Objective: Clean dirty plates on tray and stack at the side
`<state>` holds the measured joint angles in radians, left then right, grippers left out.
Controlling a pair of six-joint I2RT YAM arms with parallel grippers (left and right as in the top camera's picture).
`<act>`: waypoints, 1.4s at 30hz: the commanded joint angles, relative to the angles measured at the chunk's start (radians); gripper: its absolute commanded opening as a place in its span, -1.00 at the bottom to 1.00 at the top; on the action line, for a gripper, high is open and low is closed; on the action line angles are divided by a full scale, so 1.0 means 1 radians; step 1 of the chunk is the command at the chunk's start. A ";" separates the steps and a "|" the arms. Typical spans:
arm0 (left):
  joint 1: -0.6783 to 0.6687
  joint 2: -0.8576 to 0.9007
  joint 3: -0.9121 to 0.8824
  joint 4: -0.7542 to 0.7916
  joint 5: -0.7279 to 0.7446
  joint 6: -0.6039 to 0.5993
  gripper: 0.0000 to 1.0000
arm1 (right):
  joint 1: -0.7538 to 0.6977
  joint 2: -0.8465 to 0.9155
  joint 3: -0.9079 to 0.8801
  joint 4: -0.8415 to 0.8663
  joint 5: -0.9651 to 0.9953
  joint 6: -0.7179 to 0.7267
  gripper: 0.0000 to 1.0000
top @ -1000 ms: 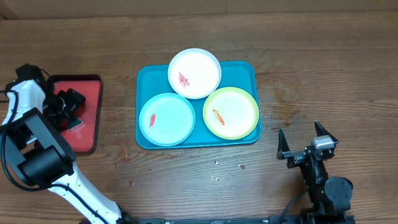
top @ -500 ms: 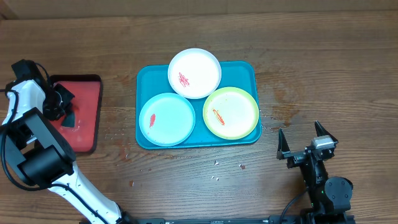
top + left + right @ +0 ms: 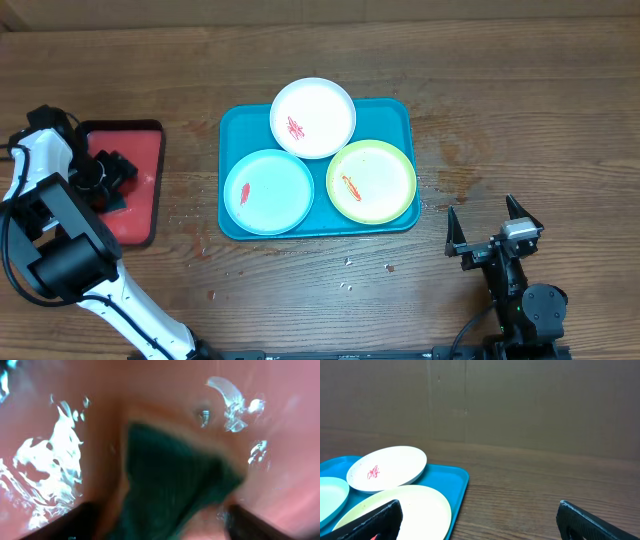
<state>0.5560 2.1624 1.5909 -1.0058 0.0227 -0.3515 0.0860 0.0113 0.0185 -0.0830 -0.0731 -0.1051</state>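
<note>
**Three smeared plates lie on the teal tray**

Your left hand (image 3: 108, 172) is low over the red tray (image 3: 145, 150), at 9 o'clock on the surface (image 3: 520, 90). A dark green pad (image 3: 170, 490) lies between its fingers; whether it grips, you cannot tell. Your right hand (image 3: 487, 225), at 5 o'clock, is spread wide and empty. On the teal tray (image 3: 400, 110), the white plate (image 3: 313, 117) is at 12 o'clock, the pale blue plate (image 3: 268, 190) at 8 and the yellow-green plate (image 3: 371, 180) at 4.

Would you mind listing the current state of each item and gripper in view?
teal tray: holding all three plates.
white plate: red-smeared, on the teal tray, overhanging its far rim.
pale blue plate: red-smeared, on the teal tray.
yellow-green plate: red-smeared, on the teal tray.
red tray: holding a green cloth.
left gripper: open, straddling the green cloth.
right gripper: open, empty, away from the plates.
</note>
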 commanded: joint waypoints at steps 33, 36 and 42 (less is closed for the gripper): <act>-0.006 0.020 -0.003 0.037 -0.004 -0.015 1.00 | 0.005 -0.008 -0.011 0.005 0.005 0.003 1.00; -0.005 0.020 -0.003 0.097 -0.004 -0.014 1.00 | 0.005 -0.008 -0.011 0.005 0.005 0.003 1.00; -0.005 0.020 -0.003 0.177 -0.004 -0.014 -0.13 | 0.005 -0.008 -0.011 0.005 0.005 0.003 1.00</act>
<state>0.5560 2.1624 1.5902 -0.8402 0.0216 -0.3679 0.0860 0.0113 0.0185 -0.0822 -0.0727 -0.1055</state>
